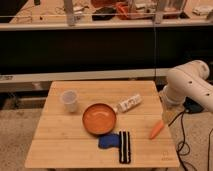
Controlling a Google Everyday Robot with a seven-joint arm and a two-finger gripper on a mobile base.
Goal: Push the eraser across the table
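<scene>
The eraser [124,146], a long narrow black block with pale lengthwise stripes, lies near the front edge of the light wooden table [60,145], pointing front to back. A small blue pad [107,142] touches its left side. My white arm [189,86] hangs over the table's right edge. The gripper [168,116] is well above the table at that edge, right of and behind the eraser and well apart from it.
An orange bowl [99,119] sits mid-table just behind the eraser. A clear plastic cup [69,100] stands at the back left. A white tube [129,103] lies behind the bowl on the right. An orange carrot-like object [156,130] lies near the right edge, below the gripper.
</scene>
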